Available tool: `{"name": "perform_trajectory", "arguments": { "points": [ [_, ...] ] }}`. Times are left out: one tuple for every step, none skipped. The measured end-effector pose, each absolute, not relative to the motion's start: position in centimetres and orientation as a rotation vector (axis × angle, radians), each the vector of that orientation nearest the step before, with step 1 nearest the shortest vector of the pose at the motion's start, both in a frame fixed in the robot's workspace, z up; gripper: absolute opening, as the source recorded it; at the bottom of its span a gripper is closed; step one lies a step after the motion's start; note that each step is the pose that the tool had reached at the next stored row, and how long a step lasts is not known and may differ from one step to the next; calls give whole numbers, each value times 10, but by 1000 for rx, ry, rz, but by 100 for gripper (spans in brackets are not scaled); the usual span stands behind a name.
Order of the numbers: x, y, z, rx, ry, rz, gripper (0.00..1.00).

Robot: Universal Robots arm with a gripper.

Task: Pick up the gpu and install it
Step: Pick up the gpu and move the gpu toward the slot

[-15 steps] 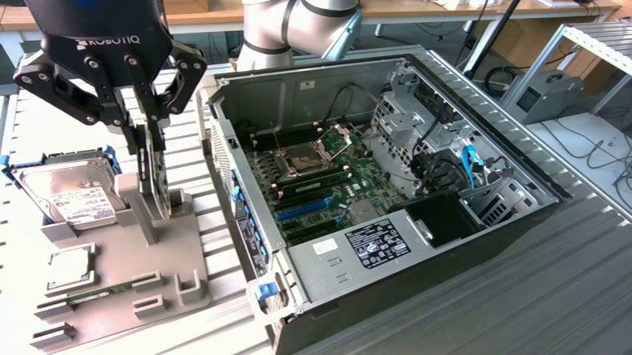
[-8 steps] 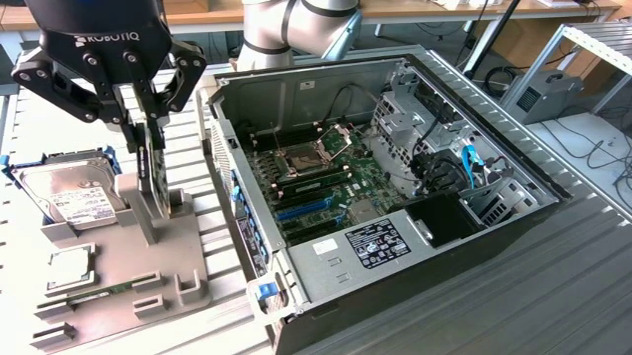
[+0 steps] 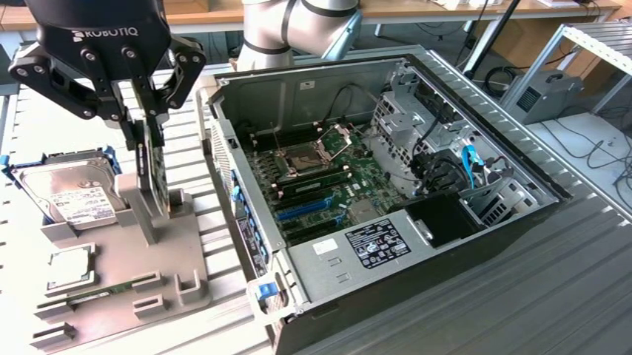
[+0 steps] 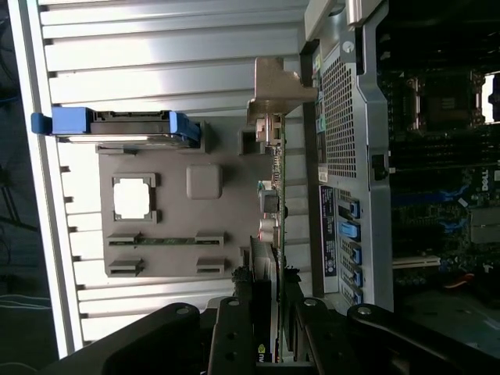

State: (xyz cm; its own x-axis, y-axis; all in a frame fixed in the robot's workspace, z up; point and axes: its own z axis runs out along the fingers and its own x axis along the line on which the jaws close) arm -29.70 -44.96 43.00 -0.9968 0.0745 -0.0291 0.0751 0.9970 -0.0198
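Observation:
The gpu (image 3: 151,168) stands on edge in the grey fixture (image 3: 163,277), a thin card between two grey posts. My gripper (image 3: 146,124) hangs over it with a finger on each side of the card's upper edge, shut on it. From the wrist view the gpu (image 4: 280,191) runs edge-on, a green board line ending in its silver bracket (image 4: 275,84), and the black fingers (image 4: 234,328) flank its near end. I cannot tell whether the card has left its slot. The open computer case (image 3: 464,96) lies on the exterior view's right, its motherboard (image 3: 331,185) and blue slots (image 3: 301,211) exposed.
A hard drive in a blue frame (image 3: 71,194) (image 4: 129,125) stands at the fixture's far end. A square chip (image 3: 67,268) (image 4: 131,197) and a narrow memory stick (image 4: 164,241) also rest in the fixture (image 4: 203,215). The case wall (image 4: 344,156) rises close beside the card. Cables (image 3: 469,163) fill the case's drive bay.

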Motion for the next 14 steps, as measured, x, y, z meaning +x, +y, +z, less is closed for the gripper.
{"name": "perform_trajectory", "arguments": {
  "points": [
    [-297,-450,430,117,3111,-32,26],
    [-297,-450,431,117,3111,-32,26],
    [-297,-450,431,117,3111,-32,26],
    [-297,-450,432,117,3111,-32,26],
    [-297,-450,432,117,3111,-32,26],
    [-297,-450,432,117,3111,-32,26],
    [-297,-450,433,117,3111,-32,26],
    [-297,-450,433,117,3111,-32,26],
    [-297,-450,434,117,3111,-32,26],
    [-297,-450,434,117,3111,-32,26],
    [-297,-450,435,117,3111,-32,26],
    [-297,-450,435,117,3111,-32,26],
    [-297,-450,435,117,3111,-32,26],
    [-297,-450,435,116,3111,-32,26]
  ]
}}
